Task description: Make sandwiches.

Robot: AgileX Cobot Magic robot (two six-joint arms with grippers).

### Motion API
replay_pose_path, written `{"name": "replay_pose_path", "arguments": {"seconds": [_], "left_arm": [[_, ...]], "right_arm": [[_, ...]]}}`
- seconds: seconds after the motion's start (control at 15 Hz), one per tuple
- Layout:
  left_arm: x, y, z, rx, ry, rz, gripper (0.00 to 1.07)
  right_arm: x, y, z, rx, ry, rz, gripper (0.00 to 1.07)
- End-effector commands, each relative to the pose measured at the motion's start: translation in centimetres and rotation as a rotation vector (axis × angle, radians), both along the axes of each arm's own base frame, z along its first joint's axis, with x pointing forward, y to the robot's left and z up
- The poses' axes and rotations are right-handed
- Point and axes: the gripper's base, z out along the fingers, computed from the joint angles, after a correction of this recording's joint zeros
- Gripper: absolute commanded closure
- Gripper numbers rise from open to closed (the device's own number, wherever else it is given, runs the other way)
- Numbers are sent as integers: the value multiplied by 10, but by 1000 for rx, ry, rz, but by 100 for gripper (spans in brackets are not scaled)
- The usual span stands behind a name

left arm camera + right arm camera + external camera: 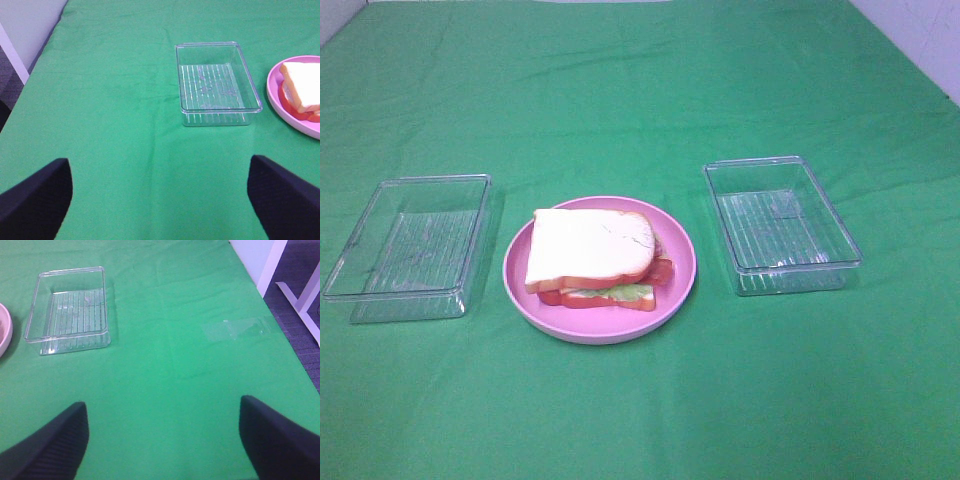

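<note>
Sitting finished-looking at centre frame, the sandwich [592,256] rests on the pink plate [681,283] between two clear trays. Both grippers, left gripper [160,200] and right gripper [162,437], stand wide and empty; probably nothing remains but retreat.

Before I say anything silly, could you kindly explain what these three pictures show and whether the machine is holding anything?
It is a robot with two arms, each ending in a claw. One picture comes from a camera mounted high above a table with a green cloth; neither arm shows in it. The other two come from cameras on the wrists, and the dark shapes at their edges are fingers of the left claw and the right claw. Both claws are open and hold nothing. On the cloth sits a pink plate carrying a toy sandwich, white bread on top with lettuce and red strips showing beneath it. An empty clear tray stands on each side: the left tray and the right tray.
</note>
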Motion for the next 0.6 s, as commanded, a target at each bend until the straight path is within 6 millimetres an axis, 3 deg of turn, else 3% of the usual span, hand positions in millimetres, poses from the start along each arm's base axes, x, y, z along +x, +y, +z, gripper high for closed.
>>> {"name": "replay_pose_path", "arguments": {"seconds": [0.07,0.6], "left_arm": [[-2,-1,0,-7,-22,-5,18],[-2,-1,0,-7,-22,-5,18]], "right_arm": [[-2,1,0,1,-25,0,16],[-2,1,0,2,-25,1,16]]}}
